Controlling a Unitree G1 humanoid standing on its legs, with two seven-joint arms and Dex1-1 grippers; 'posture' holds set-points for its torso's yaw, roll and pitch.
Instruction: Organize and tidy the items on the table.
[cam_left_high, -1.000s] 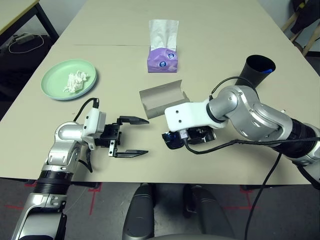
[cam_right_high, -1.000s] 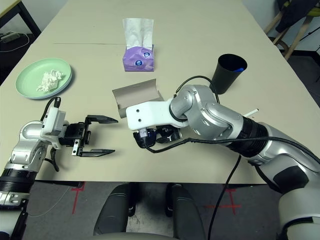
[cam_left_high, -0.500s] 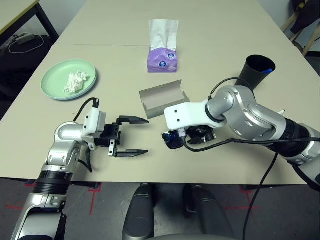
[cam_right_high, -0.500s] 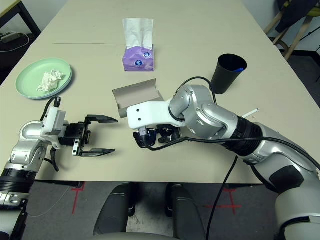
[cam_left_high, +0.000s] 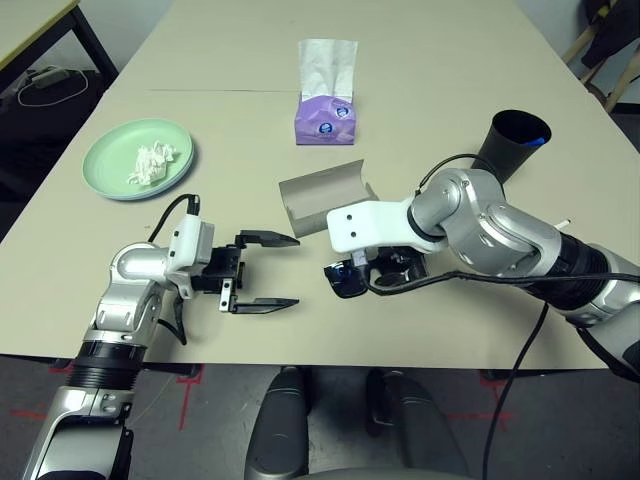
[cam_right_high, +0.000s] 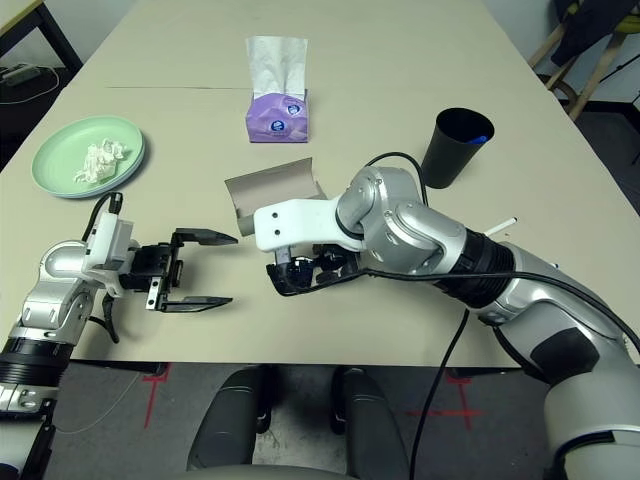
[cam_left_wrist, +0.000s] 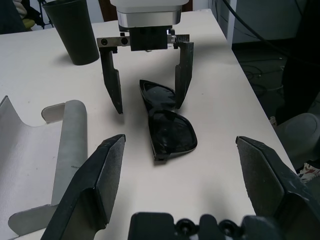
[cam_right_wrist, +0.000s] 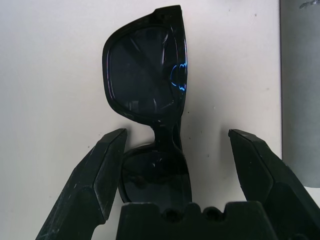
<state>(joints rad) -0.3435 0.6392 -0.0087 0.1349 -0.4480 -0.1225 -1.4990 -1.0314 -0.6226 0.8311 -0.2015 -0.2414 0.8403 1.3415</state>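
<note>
Black sunglasses (cam_left_high: 345, 279) lie folded on the table (cam_left_high: 450, 60) near its front edge. My right gripper (cam_right_wrist: 177, 132) hangs over them, open, one finger on each side of the bridge, not closed on them. My left gripper (cam_left_high: 294, 272) stands open a short way to their left, pointing at them, with nothing between its fingers. The grey glasses case (cam_left_high: 320, 196) lies open just behind the sunglasses. A crumpled white tissue wad (cam_left_high: 150, 163) rests on the pale-green plate (cam_left_high: 103, 150) at the left.
A purple tissue box (cam_left_high: 324, 118) stands behind the case at mid-table. A black cup (cam_left_high: 512, 139) stands at the right, behind my right arm. The table's front edge runs close in front of both grippers.
My right wrist has shifted slightly toward the case while staying over the sunglasses. The left arm and the sunglasses have not moved.
</note>
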